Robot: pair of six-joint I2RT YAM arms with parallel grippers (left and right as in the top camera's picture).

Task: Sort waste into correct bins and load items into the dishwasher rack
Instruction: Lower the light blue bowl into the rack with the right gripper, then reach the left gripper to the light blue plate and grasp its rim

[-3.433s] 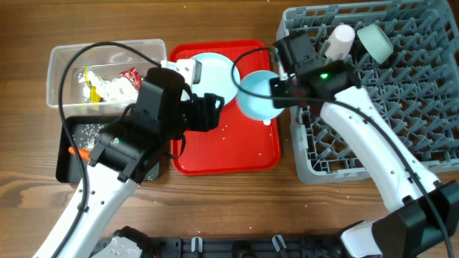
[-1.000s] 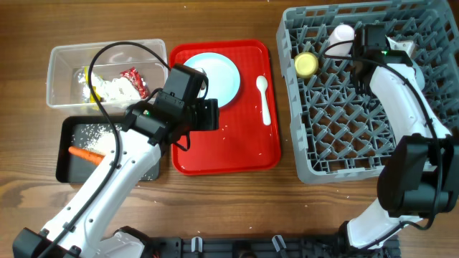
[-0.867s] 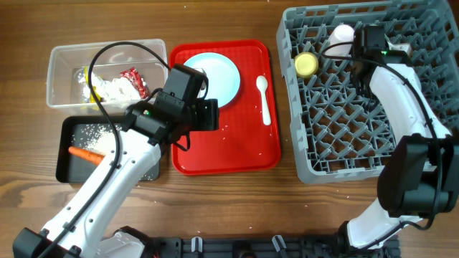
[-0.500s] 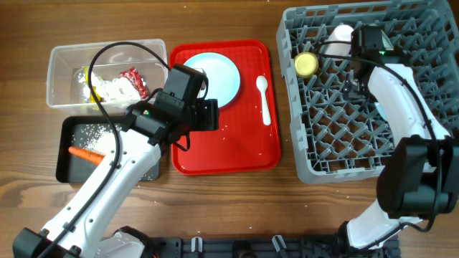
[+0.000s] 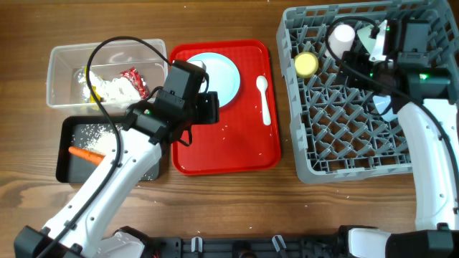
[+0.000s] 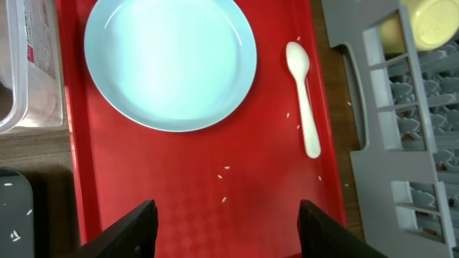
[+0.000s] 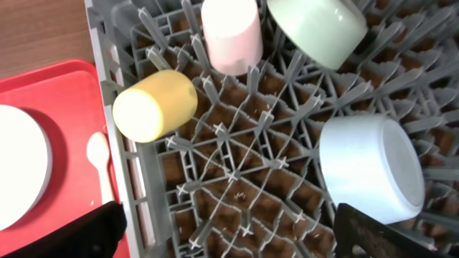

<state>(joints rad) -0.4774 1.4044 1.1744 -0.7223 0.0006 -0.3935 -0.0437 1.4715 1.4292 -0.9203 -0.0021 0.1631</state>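
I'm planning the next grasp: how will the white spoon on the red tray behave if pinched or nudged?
The white spoon looks thin plastic, so probably light and fairly stiff. Lying flat on the smooth red tray, it would likely slide or spin when nudged, not roll. Its narrow handle may slip from a pinch.

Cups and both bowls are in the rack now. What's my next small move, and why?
Probably ease the left gripper forward and down to the near rim of the light blue plate. Its jaws stand open over the red tray, the plate lies just ahead of it, and only the plate and the white spoon are left outside the dishwasher rack.
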